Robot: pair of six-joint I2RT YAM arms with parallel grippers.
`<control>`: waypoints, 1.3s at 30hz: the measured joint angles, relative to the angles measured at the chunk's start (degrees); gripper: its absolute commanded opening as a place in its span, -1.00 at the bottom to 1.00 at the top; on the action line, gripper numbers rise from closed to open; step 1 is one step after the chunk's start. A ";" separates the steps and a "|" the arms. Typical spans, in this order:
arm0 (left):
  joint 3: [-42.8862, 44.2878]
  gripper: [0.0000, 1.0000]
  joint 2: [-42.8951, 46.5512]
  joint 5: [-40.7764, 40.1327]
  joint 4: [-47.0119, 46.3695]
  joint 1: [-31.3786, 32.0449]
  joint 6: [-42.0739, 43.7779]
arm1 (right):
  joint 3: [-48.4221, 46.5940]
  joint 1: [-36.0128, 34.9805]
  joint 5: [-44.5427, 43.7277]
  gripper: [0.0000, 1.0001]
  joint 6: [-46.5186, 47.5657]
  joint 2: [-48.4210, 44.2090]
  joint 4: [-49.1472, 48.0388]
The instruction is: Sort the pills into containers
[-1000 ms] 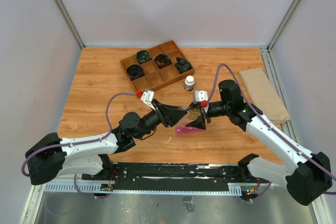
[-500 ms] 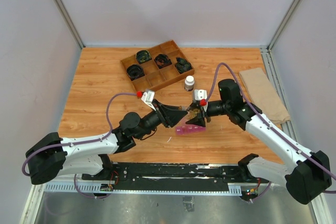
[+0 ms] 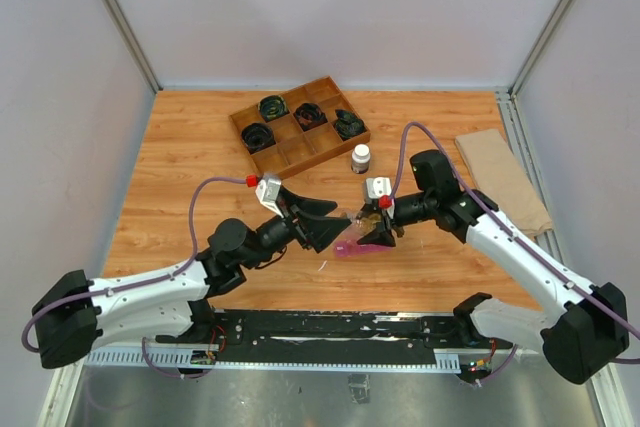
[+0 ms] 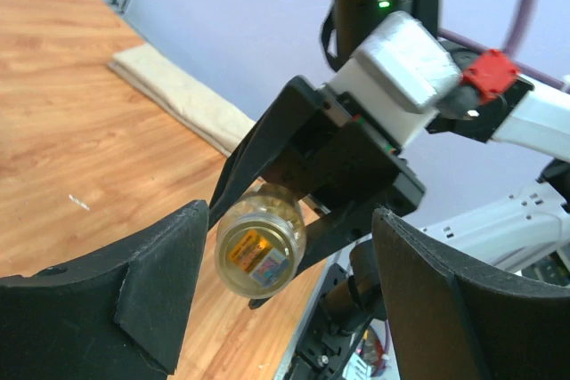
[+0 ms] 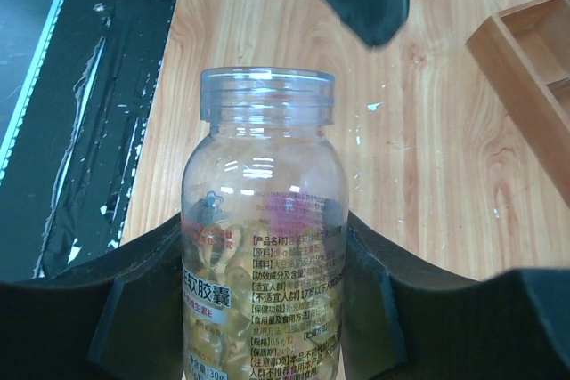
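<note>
Landmark: the wooden tray [image 3: 300,124], at the far part of the worktop [image 3: 190,157], with black coiled items [image 3: 272,105] in some of its cells
Jar: a small clear jar [image 5: 264,246] with its clear cap still on, held above the worktop on the near side of the tray, its capped end pointing away from the right wrist
Pills: tan-yellow pills [image 5: 218,304] lie inside the jar, in the part between the fingers
Containers: the pink strip of containers [image 3: 350,245] is on the worktop, also on the near side of the tray, just below the jar; whether any pill is in it, I cannot tell
Right side: the right gripper [image 3: 376,232] is clenched on the body of the jar, one finger at each side
Left side: the left gripper [image 3: 333,227] is released, its fingers spread wide and holding nothing; it faces the jar, near but apart
Bottle: a white-capped bottle [image 3: 361,158] stands upright just beside the near right corner of the tray
Cloth: a folded tan cloth [image 3: 500,179] lies well to the right of the tray
</note>
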State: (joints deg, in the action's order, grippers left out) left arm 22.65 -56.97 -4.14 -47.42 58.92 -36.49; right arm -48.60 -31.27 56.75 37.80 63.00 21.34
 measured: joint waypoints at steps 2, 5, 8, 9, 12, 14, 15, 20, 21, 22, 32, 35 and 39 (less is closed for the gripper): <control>-0.28 0.59 2.95 1.22 1.49 0.00 2.14 | -0.44 0.00 0.39 -0.99 1.60 0.37 2.01; -0.83 0.65 7.17 2.58 4.20 0.00 5.97 | -1.11 0.00 0.76 -0.99 4.31 0.66 5.01; -3.34 0.67 11.06 4.92 4.90 -0.02 11.19 | -2.05 0.02 0.81 -0.99 7.76 0.83 8.31; -4.42 0.68 11.98 6.03 4.81 -0.02 13.00 | -2.34 0.02 0.85 -0.99 8.70 0.87 9.20; -7.87 0.83 13.25 10.08 3.74 0.00 18.97 | -2.82 0.07 1.18 -0.99 11.91 0.90 11.78; -9.25 0.89 13.25 12.17 3.41 0.00 22.36 | -3.02 0.07 1.51 -0.99 13.31 0.92 13.11; -9.66 0.93 13.25 13.14 3.30 0.00 23.98 | -3.13 0.15 1.73 -0.99 13.92 0.92 13.81; -9.84 0.97 12.81 16.17 0.92 0.00 30.32 | -3.56 0.39 2.29 -0.99 16.41 0.92 16.11; -9.84 0.97 12.59 16.70 0.68 0.00 31.41 | -3.58 0.39 2.43 -0.99 16.72 0.92 16.50; -9.81 0.95 12.33 17.20 0.61 0.00 32.54 | -3.58 0.39 2.56 -0.99 17.00 0.92 16.76; -7.98 0.79 9.90 25.70 4.13 0.00 52.78 | -3.63 0.39 3.74 -0.99 20.31 0.94 19.30; -4.87 0.69 6.51 25.86 6.10 0.00 56.65 | -3.63 0.39 3.82 -0.99 21.59 0.96 20.31; -1.97 0.58 2.40 25.88 6.84 0.00 59.06 | -3.65 0.39 4.33 -0.99 22.91 0.96 21.27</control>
State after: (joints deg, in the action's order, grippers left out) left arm 20.69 -54.57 21.74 -40.58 58.92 22.57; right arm -52.25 -30.87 61.08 60.71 63.96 42.61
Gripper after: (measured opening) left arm 0.822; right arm 0.543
